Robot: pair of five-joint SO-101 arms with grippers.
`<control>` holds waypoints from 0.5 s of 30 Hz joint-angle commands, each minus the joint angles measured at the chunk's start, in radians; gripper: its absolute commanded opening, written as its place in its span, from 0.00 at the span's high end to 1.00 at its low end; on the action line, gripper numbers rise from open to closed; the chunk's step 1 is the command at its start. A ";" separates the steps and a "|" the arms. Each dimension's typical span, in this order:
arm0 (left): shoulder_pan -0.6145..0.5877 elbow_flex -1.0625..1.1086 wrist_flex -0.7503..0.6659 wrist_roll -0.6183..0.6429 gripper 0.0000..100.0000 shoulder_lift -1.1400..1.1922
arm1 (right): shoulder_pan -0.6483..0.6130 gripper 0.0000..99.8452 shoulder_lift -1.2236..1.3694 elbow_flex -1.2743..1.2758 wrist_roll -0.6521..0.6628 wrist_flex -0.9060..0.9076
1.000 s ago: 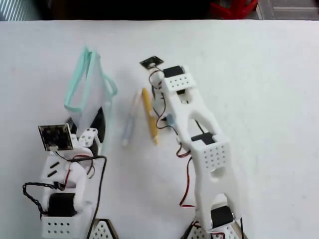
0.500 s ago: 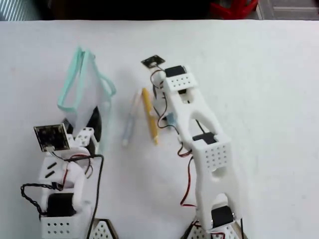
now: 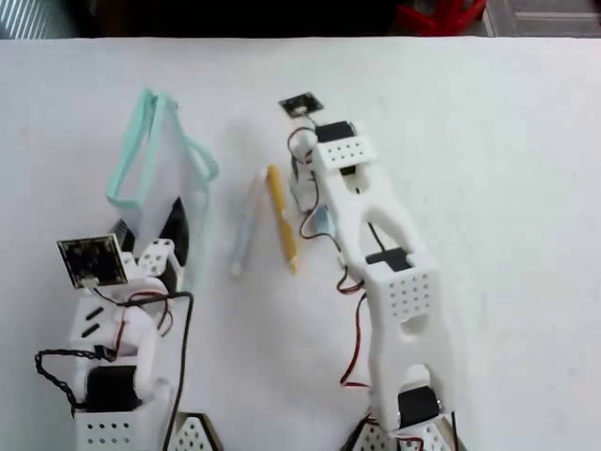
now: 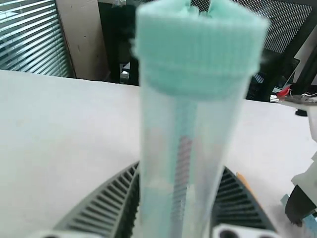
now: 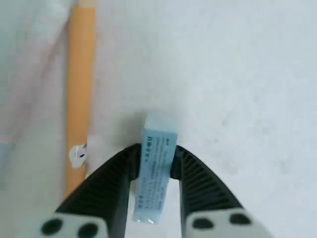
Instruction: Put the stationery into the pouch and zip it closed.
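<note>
Eraser (image 5: 154, 163), pinched in the right claw (image 5: 154, 154), edges toward 12 o'clock while the left claw (image 3: 165, 237), clamped on the pouch (image 3: 150, 160) at 9 o'clock, stays almost still, and insertion does not seem close yet.

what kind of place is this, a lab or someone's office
Likely an office or lab workroom: a white table carries two small robot arms, and behind it the left wrist view shows window blinds and what looks like a mesh chair back.

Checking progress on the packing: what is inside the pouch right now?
Nothing shows through the clear wall of the pouch; yellow pen and pale pen lie on the table beside it, the eraser in the right hand. The left hand covers its lower end.
</note>
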 commanded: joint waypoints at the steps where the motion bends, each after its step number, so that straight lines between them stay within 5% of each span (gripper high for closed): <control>1: -0.004 -0.058 0.003 0.012 0.79 -0.010 | -0.027 0.98 -0.219 -0.054 0.000 -0.005; 9: -0.001 -0.055 0.003 0.012 0.79 -0.010 | -0.128 0.98 -0.716 -0.054 0.002 0.018; 15: 0.044 -0.054 0.005 0.012 0.79 -0.008 | -0.360 0.98 -0.989 -0.048 0.002 -0.059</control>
